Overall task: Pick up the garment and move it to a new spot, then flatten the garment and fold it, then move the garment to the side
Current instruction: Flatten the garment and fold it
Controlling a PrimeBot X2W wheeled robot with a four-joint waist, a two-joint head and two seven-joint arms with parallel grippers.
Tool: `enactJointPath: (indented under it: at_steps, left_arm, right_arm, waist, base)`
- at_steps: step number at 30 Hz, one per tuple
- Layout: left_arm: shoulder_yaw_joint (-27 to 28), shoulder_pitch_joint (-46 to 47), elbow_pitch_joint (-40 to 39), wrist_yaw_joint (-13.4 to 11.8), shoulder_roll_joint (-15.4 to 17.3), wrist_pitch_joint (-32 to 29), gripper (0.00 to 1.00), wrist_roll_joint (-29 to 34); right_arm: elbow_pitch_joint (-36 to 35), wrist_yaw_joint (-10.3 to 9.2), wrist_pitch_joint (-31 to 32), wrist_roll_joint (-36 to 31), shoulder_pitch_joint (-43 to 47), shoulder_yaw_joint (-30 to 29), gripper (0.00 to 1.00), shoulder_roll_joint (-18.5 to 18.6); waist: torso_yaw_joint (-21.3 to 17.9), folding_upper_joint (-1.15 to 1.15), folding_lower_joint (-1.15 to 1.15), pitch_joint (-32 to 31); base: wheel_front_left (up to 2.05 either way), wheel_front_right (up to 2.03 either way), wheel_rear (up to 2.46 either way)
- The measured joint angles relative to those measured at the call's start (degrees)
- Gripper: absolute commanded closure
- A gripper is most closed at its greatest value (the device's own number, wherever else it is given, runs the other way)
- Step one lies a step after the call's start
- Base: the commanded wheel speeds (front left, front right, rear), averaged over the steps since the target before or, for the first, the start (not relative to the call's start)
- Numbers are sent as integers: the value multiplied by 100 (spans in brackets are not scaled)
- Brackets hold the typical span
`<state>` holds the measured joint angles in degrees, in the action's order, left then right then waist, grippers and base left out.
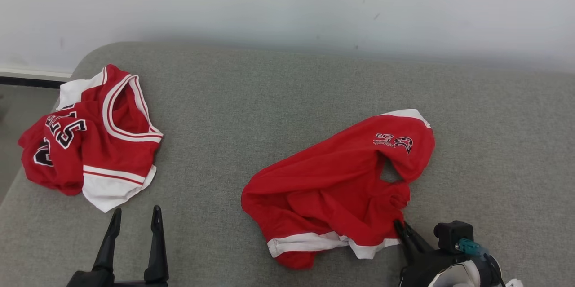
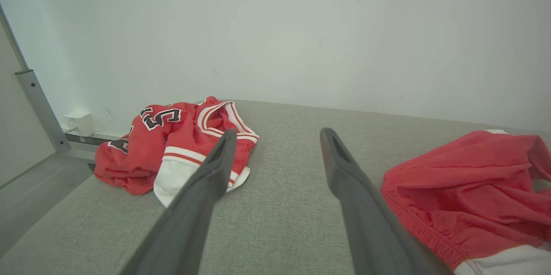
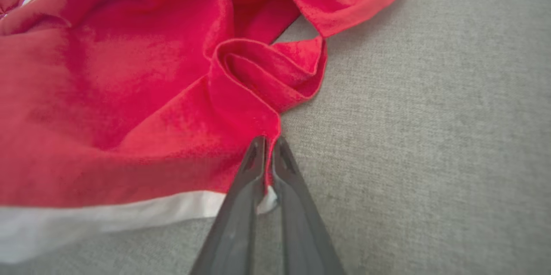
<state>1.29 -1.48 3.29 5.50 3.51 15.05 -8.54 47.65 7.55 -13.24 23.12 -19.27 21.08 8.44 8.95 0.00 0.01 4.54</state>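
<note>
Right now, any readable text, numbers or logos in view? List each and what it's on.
"S": large black letter with a white edge, on the crumpled red jersey. The letters beside it are folded into the cloth and can't be read whole.
Small black print near the hem of the red shorts: it looks like letters and a number, but it is too small and turned to read.
I can read no other text.

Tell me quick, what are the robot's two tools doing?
Left tool: open, holding nothing.
Right tool: closed on the edge of the red shorts.
</note>
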Motion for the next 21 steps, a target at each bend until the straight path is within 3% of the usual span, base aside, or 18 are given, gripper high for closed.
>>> enactJointPath:
  at_steps: [9,21]
  left_arm:
    - [20,27,75,13,-34,0,0,-2]
    - [-41,-21,168,14,-53,0,0,-11]
  right_arm:
    - [-328,0,-167,167,-111,-238,100,359]
    - [-1468,0,-188,-21,921,-1376,100,794]
  waist:
    - [-272,0,0,-60]
    - [-620,0,0,-202]
  base:
    - [0,0,0]
    - [0,0,0]
